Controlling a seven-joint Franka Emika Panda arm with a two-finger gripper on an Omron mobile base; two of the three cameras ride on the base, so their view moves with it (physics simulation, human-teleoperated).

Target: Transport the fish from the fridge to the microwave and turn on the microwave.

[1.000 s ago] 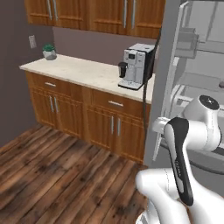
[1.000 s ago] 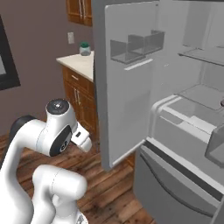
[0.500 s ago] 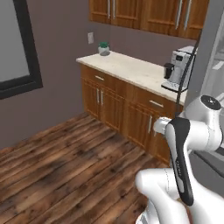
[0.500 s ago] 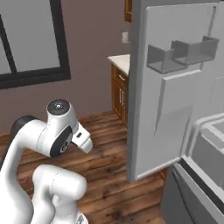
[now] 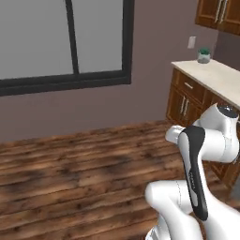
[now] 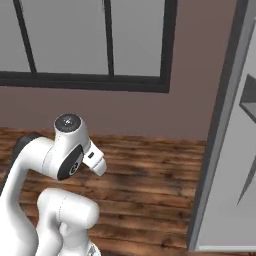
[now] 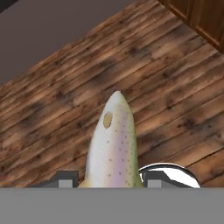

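Note:
In the hand view the fish [image 7: 113, 146], pale silvery with a yellow-pink tinge and dark speckles, sticks out head first between my fingertips [image 7: 66, 178]. My gripper [image 7: 107, 179] is shut on the fish, which hangs over the dark wooden floor. The open fridge door [image 6: 227, 150], grey with a dark seal along its edge, stands at the right of the right base view. The microwave is out of view. The arm is folded close to the base in both base views.
A large dark-framed window [image 5: 70, 42] fills the wall ahead. A wooden cabinet run with a pale counter [image 5: 213, 77] and a small potted plant [image 5: 203, 55] stands at the right of the left base view. Wooden floor [image 5: 75, 173] lies open ahead.
The base has turned left: the coffee machine and fridge interior have slid out to the right, and the window has come into view. The arm keeps its folded pose.

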